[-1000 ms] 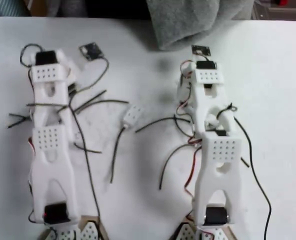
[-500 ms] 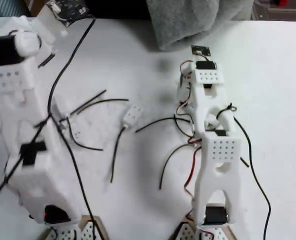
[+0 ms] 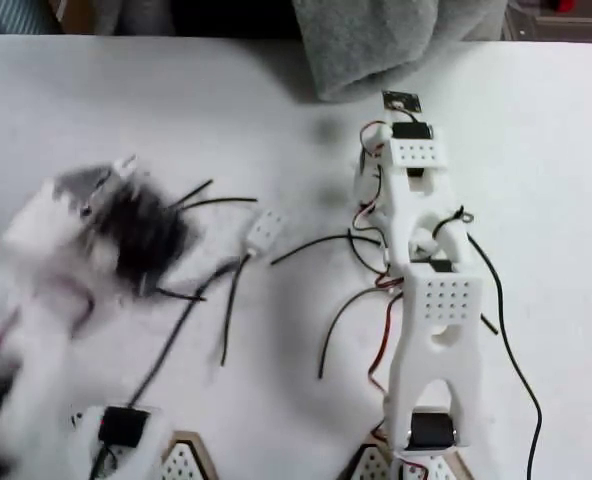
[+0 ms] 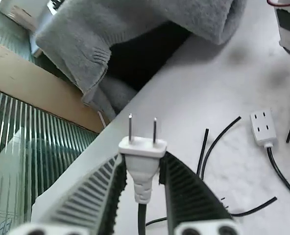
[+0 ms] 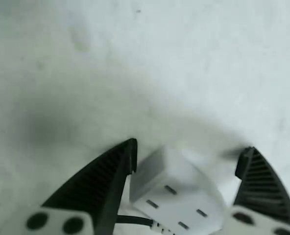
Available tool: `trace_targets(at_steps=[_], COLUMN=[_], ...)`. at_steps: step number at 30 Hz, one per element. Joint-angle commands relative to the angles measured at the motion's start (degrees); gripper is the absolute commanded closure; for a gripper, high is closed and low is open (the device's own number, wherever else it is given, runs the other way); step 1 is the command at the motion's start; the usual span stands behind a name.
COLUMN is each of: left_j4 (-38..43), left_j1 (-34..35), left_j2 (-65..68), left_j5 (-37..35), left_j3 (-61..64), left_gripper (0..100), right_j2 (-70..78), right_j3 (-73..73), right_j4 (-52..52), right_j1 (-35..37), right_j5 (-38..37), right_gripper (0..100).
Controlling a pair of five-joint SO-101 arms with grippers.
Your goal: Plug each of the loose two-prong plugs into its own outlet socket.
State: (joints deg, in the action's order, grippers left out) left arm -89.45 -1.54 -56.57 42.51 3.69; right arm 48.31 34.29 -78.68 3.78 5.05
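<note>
Movement, all of it on the left side. Left arm (image 3: 76, 260): flat and folded along the table a second ago, reared up toward the far-left corner half a second ago, now swung down and inward, smeared in the high view. Left gripper (image 4: 142, 160) pinching a white two-prong plug (image 4: 141, 147) by its body, prongs free and pointing ahead, black cord trailing back between the fingers. Held clear of the table, to judge from the wrist view. Outlet socket (image 4: 261, 128) lying on the tabletop ahead and off to one side, well apart from the prongs. Same block near table centre in the high view (image 3: 264, 230), unmoved across all three frames, its cord running toward the near edge.

Right arm (image 3: 431, 300): no shift at all, folded flat as before. Right gripper (image 5: 188, 152) spread wide, one finger on either side of a second socket (image 5: 177, 193), slots visible. Contact with it not discernible.

Reading for the task: pick-up of one plug apparently done, carry under way, nothing seated yet. Prongs not lined up with the slots of the centre socket, so a wrist turn and a descent to come. Socket light and unheld, likely to skate under a push. Loose black wires (image 3: 321, 240) strewn between the arms, a possible snag for the trailing cord.
</note>
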Motion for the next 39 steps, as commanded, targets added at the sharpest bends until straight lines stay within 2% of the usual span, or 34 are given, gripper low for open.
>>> trace_targets(at_steps=[1, 11, 15, 21, 29, 35, 39], left_j4=[8.1, 23.9, 27.3, 40.5, 52.9, 57.4, 60.3], left_j1=[-1.3, -13.4, -14.0, -14.1, -16.6, -21.0, -20.9], left_j2=[-14.8, -49.3, -47.7, -48.0, -48.0, -48.0, -48.0], left_j5=[-4.4, -18.5, -22.2, -32.7, -33.5, -33.5, -33.5], left_j3=[16.2, 49.9, 53.9, 58.2, 65.6, 70.1, 72.4], left_gripper=[98, 98, 98, 98, 98, 98, 98], right_j2=[-0.1, -0.1, -0.2, -5.2, -16.9, -25.4, -31.6], right_j3=[0.0, 0.0, 0.1, 5.2, 21.4, 35.3, 41.6], right_j4=[0.8, 1.1, 1.1, -4.0, -12.1, -17.8, -19.5], right_j1=[-0.6, -0.7, -0.6, 0.4, 2.9, 12.2, 18.4], right_j5=[-0.1, -0.1, 0.0, 0.0, -0.4, -0.5, -0.5], right_gripper=[68.0, 68.0, 68.0, 68.0, 68.0, 69.0, 76.1])
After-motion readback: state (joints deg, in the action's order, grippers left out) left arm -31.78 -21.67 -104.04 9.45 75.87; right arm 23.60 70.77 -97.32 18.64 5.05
